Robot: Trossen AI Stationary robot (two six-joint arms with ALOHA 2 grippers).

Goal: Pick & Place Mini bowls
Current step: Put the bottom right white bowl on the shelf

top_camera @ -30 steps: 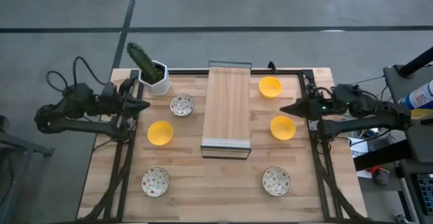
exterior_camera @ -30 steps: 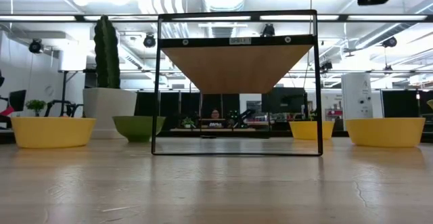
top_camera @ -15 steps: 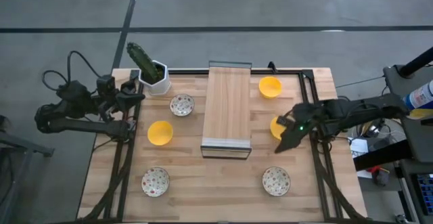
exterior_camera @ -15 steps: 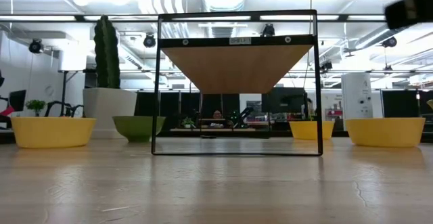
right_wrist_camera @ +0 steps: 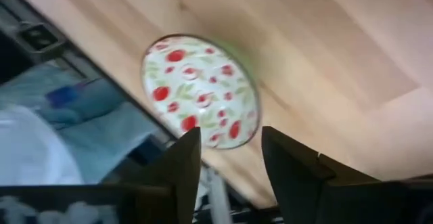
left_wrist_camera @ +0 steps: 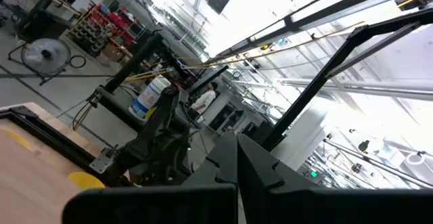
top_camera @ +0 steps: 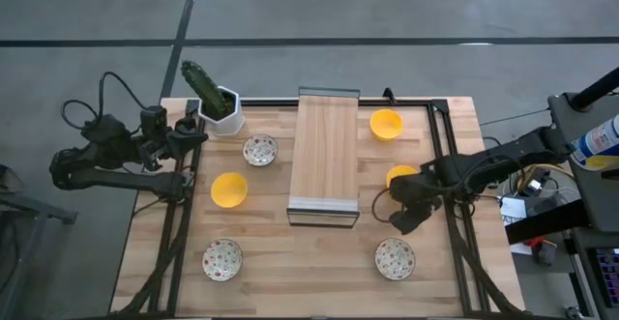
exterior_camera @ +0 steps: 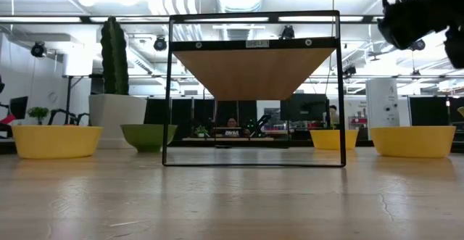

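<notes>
On the wooden table (top_camera: pixel 261 233), six mini bowls (top_camera: pixel 229 189).

Three bowls (top_camera: pixel 229 189) either side of rack (top_camera: pixel 326 156)

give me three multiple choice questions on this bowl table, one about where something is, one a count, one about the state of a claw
1. Where does the planter with the cactus stand?
A. far left corner of the table
B. on the wooden shelf
C. near right corner

2. How many plain yellow bowls are on the table?
A. one
B. three
C. five

3. How is the right claw now?
A. shut on a yellow bowl
B. open, holding nothing
C. shut on the cactus

Answers:
1 A, the high view shows it at the far left corner, beside the floral bowl.
2 B, one yellow bowl lies left of the wooden shelf and two right of it.
3 B, the right wrist view shows its fingers apart, above the floral bowl, not touching it.
</notes>
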